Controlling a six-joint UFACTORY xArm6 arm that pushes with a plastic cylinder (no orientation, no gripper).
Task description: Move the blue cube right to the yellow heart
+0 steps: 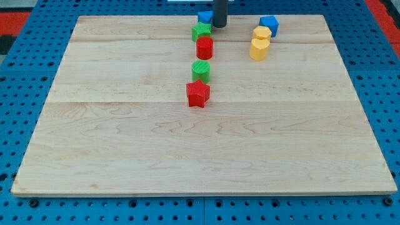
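Observation:
A blue cube (204,17) sits at the view's top edge of the wooden board, partly behind a green star (200,31). My tip (219,25) stands just to the right of the blue cube, close to it; contact cannot be told. A yellow heart (259,49) lies further right, below a yellow hexagon (262,33). A second blue block (269,25) sits just right of the yellow hexagon.
A red cylinder (204,47) stands below the green star. A green cylinder (201,70) and a red star (198,94) lie in a line below it. The wooden board (125,137) lies on a blue perforated table (25,75).

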